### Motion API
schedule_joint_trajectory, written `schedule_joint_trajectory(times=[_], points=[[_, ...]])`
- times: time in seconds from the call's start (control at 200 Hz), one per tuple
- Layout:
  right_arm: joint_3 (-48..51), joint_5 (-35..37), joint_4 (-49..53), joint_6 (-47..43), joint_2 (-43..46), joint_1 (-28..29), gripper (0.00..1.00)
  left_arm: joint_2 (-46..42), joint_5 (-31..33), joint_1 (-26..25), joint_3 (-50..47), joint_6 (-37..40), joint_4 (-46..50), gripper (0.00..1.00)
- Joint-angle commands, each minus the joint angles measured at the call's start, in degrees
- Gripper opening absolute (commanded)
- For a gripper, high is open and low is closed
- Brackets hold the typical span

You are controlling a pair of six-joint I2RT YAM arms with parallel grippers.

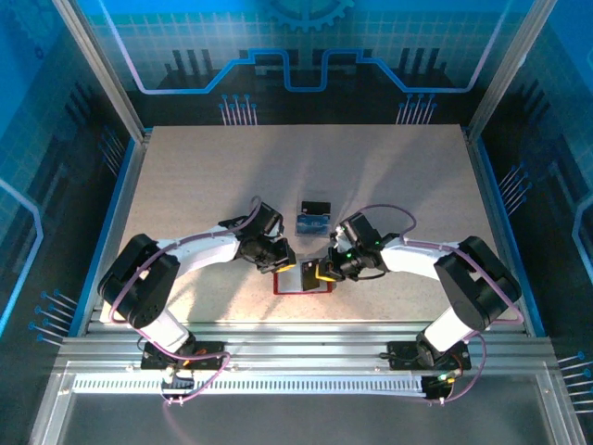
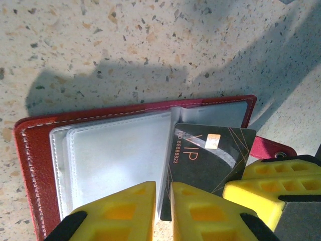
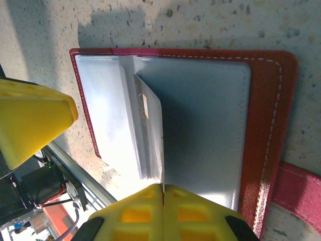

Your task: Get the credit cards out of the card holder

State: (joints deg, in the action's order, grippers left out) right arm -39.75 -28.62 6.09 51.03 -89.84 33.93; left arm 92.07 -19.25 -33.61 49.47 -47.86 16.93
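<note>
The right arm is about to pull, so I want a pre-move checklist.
1. Right gripper shut on the black plastic VIP card: ok, apparently.
2. Left gripper pinching a clear sleeve of the dark red two-leaf wallet, holding it down: no, it is part open above the wallet.
3. Card partly drawn out of the wallet: ok.
4. Blue and black plastic cards on the speckled table lie apart from the wallet, out of the way: ok.
5. More cards left in the sleeves: cannot tell.

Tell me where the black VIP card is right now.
In the left wrist view the black VIP card sits at the right-hand side of the open card holder, just right of its clear sleeves and beside the red strap tab.
</note>
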Motion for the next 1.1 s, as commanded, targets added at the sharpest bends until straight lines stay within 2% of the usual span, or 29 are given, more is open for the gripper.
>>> schedule_joint_trajectory(times=[0.0, 0.265, 0.795, 0.916, 1.096], points=[[-1.39, 3.51, 3.72, -0.33, 1.49, 0.30, 0.00, -1.78, 0.83, 0.05, 0.46, 0.76, 1.68, 0.16], [-2.21, 5.95, 9.70, -4.68, 1.38, -1.67, 0.00, -1.63, 0.65, 0.23, 0.31, 0.75, 1.48, 0.16], [-2.17, 4.41, 7.48, -3.30, 6.22, -2.45, 0.00, -1.98, 0.95, 0.42, 0.15, 0.75, 1.36, 0.17], [-4.43, 4.32, 11.48, -8.47, 6.91, -3.55, 0.00, -2.97, 1.64, 0.68, -0.62, 0.52, 1.07, 0.16], [-10.29, 4.46, 21.02, -22.83, 6.52, -4.99, 0.00, -5.66, 1.80, 2.06, -3.07, -0.54, -1.11, 0.16]])
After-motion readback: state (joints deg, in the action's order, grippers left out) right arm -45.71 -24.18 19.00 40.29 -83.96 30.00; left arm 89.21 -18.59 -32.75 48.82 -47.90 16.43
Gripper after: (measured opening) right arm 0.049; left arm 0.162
